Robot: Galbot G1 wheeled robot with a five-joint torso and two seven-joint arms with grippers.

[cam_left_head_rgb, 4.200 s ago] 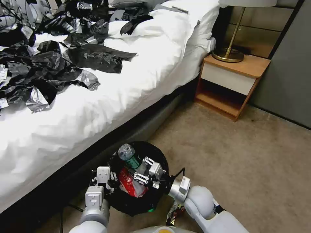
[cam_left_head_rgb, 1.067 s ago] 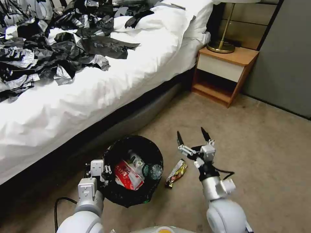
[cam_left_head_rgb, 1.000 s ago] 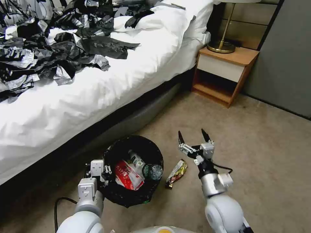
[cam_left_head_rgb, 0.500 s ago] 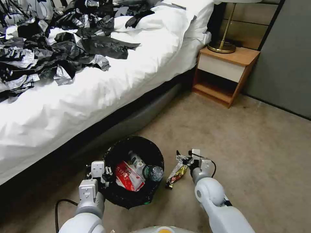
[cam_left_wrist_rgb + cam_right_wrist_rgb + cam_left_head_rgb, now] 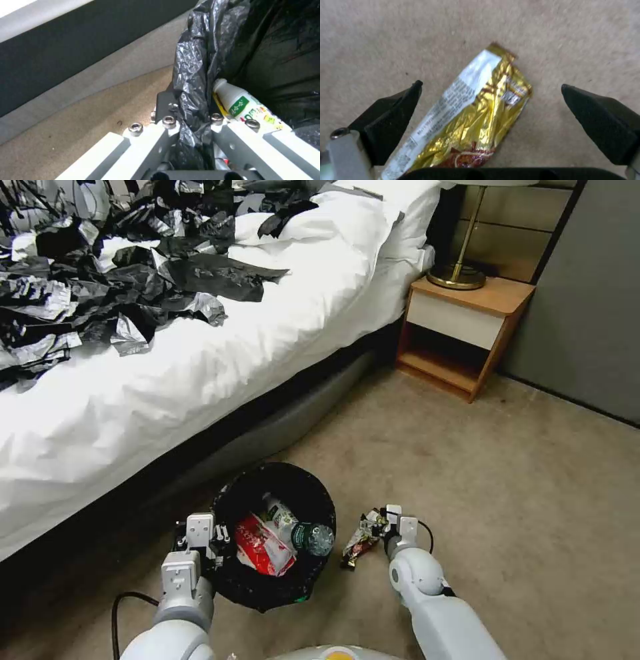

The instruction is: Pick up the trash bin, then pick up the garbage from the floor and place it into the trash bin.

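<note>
The left tool (image 5: 200,543) is clamped on the bag-lined rim of the trash bin (image 5: 275,493) (a white bottle (image 5: 245,105) lies inside). Right of the bin, a crumpled gold wrapper (image 5: 473,117) lies flat on the carpet (image 5: 520,500), long axis slanting. The right tool (image 5: 490,110) hovers wide open, fingers either side, holding nothing.

Left gripper (image 5: 195,112) clamped on the bag-covered rim of the trash bin (image 5: 193,75), one finger (image 5: 165,105) outside, the other inside. Small white bottle (image 5: 241,103) with a green label lying within the black liner (just beside the inner finger). Beige carpet (image 5: 83,112) and grey bed base (image 5: 66,50) beyond.
</note>
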